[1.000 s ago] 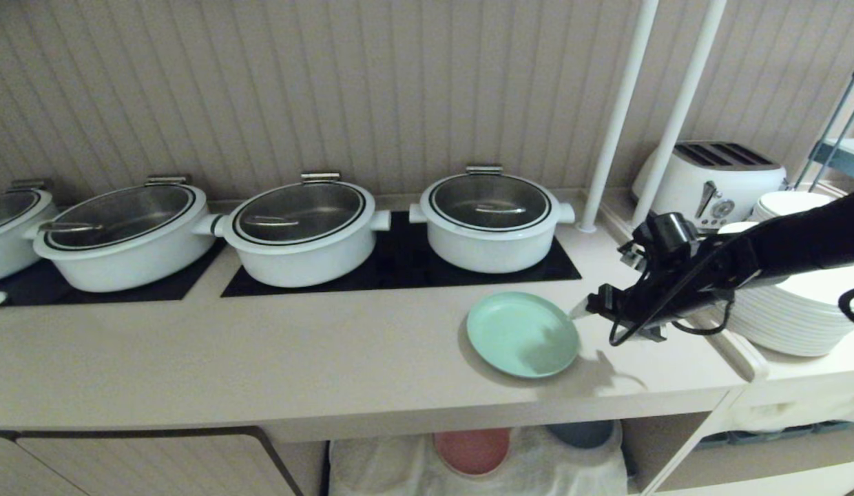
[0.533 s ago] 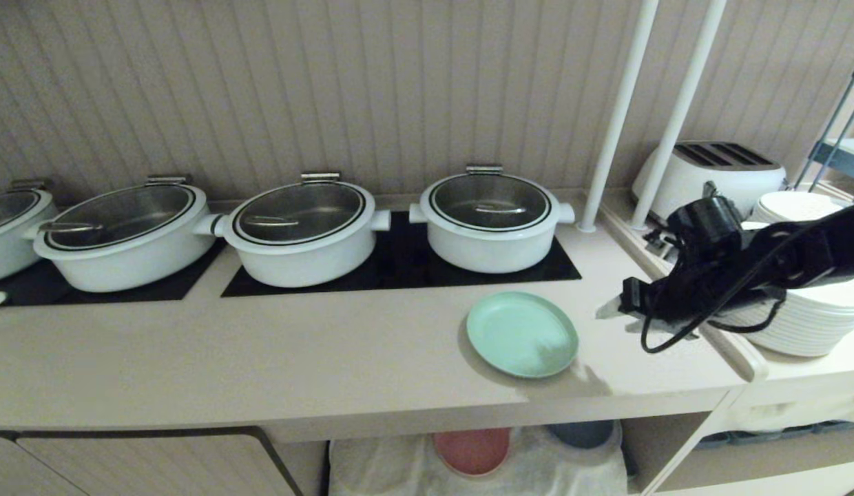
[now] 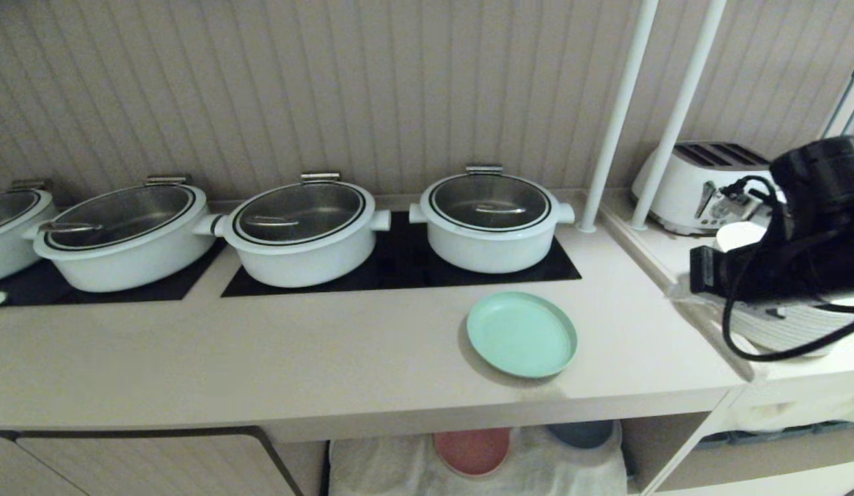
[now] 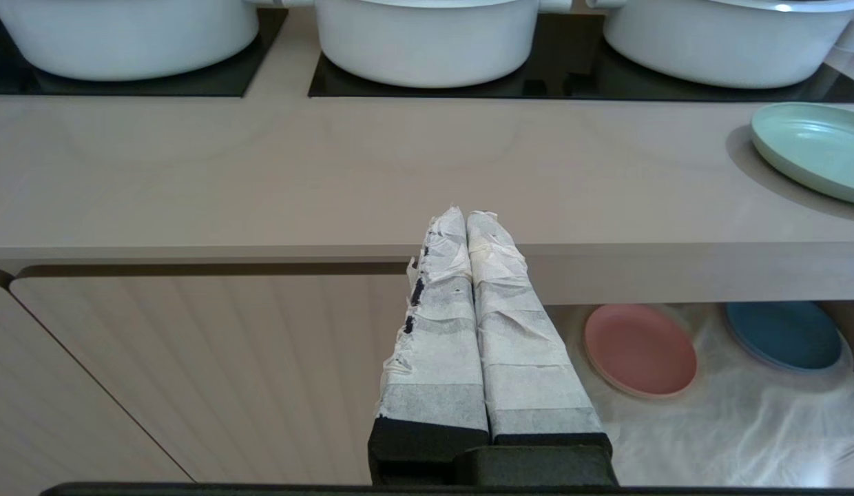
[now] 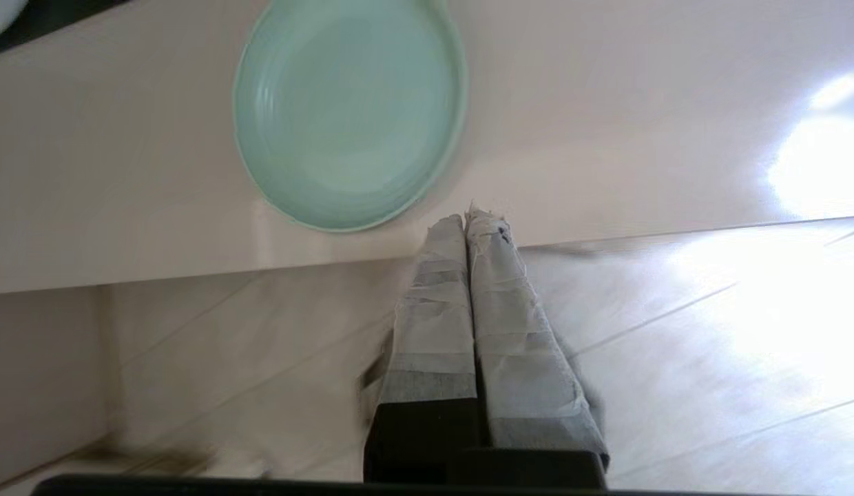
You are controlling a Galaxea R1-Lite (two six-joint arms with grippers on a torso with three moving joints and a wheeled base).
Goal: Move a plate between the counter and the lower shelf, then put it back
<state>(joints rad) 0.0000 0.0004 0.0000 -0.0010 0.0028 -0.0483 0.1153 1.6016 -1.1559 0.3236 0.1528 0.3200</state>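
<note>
Since the plate is lying free on the counter with nothing gripping it, here's how I read things:

Plate: the mint-green plate [image 3: 522, 334] sits flat on the counter [image 3: 262, 358], just in front of the rightmost white pot [image 3: 491, 222] and close to the counter's front edge.

Right gripper: the right gripper [image 5: 467, 219] is clenched on nothing, its taped fingers [image 5: 437, 303] pressed together. In the wrist view the tips hang beside the plate's rim, just inside the counter edge, not touching it. In the head view the right arm [image 3: 799, 255] is off to the plate's right, over the stack of white plates [image 3: 785, 324].

Left gripper: the left gripper [image 4: 466, 215] is also closed and empty, parked above counter height in front of the counter, well to the plate's left.

Lower shelf: the lower shelf [image 4: 744, 420], under the counter below the plate, has its white cloth with a pink plate [image 4: 639, 350] and a blue plate [image 4: 785, 334] on it.

Step in hand: my guess is a gap between steps. Can't tell from this whether the shelf trip is done or not yet begun.

Next move: if it's another pick, the right gripper needs to open up, come back to the plate's near rim and pinch it. That rim is low, so it'll want a shallow angle.
</note>
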